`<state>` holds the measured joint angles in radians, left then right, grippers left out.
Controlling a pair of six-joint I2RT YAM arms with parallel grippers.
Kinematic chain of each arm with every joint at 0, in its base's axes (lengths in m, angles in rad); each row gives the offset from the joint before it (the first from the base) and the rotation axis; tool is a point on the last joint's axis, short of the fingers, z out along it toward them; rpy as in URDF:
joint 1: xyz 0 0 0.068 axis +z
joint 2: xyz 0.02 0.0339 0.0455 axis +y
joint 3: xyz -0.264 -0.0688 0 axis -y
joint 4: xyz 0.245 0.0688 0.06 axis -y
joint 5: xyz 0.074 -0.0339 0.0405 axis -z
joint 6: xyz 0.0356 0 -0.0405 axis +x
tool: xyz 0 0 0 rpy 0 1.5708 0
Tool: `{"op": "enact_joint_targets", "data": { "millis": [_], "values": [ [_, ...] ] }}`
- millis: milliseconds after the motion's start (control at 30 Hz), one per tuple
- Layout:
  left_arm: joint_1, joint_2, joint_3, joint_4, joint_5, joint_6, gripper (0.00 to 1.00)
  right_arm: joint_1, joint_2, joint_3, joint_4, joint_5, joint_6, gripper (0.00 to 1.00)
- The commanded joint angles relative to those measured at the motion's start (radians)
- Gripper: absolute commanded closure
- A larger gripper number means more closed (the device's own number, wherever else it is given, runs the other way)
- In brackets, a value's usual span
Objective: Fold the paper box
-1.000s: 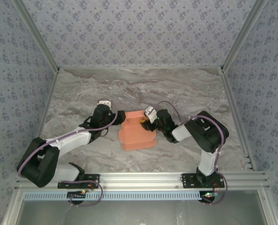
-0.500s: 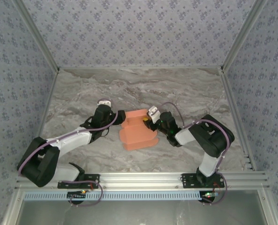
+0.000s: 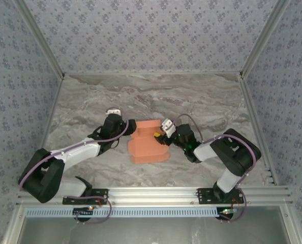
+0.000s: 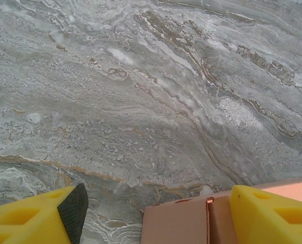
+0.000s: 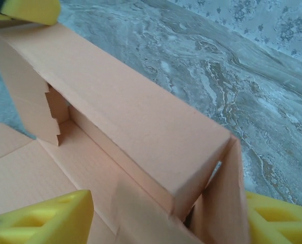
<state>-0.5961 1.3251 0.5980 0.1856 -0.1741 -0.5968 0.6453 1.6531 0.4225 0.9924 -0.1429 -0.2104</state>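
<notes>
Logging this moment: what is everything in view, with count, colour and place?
paper box: one, salmon-orange, partly folded with one wall raised, mid-table between the hands
table: one, grey marble pattern, under everything
walls: three, blue-grey flowered, around the table
frame rail: one, silver, near edge
left arm: one, black and white, reaching in from the left
right arm: one, black and white, reaching in from the right
left hand: one, yellow fingers, open, at the box's left edge
right hand: one, yellow fingers, open, straddling the box's right end
</notes>
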Motion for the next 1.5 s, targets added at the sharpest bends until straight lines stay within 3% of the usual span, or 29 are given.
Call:
{"op": "enact_joint_targets", "data": {
  "millis": [0, 233, 333, 700, 933, 1167, 1367, 1467],
  "values": [
    [-0.006, 0.017, 0.002, -0.104, -0.028, 0.005, 0.26, -0.057, -0.064, -0.033, -0.067, -0.155, -0.05, 0.33],
    [-0.007, 0.04, 0.015, -0.101, -0.024, 0.005, 0.27, -0.149, -0.163, -0.045, -0.194, -0.429, -0.1, 0.33],
    [-0.011, 0.049, 0.021, -0.1, -0.021, 0.005, 0.27, -0.158, -0.18, -0.024, -0.269, -0.475, -0.145, 0.33],
    [-0.011, 0.036, 0.014, -0.106, -0.025, 0.008, 0.28, -0.13, -0.086, 0.054, -0.246, -0.22, -0.175, 0.44],
    [-0.012, 0.033, 0.013, -0.108, -0.031, 0.008, 0.28, -0.17, -0.1, -0.003, -0.17, -0.305, -0.115, 0.41],
    [-0.012, 0.046, 0.013, -0.095, -0.029, 0.015, 0.29, -0.244, -0.1, -0.081, -0.012, -0.236, 0.026, 0.4],
    [-0.012, 0.043, 0.012, -0.096, -0.027, 0.021, 0.29, -0.233, -0.059, -0.011, -0.045, -0.24, -0.013, 0.4],
    [-0.012, 0.043, 0.009, -0.094, -0.027, 0.016, 0.29, -0.207, -0.048, 0.067, -0.157, -0.264, -0.061, 0.43]
  ]
}}
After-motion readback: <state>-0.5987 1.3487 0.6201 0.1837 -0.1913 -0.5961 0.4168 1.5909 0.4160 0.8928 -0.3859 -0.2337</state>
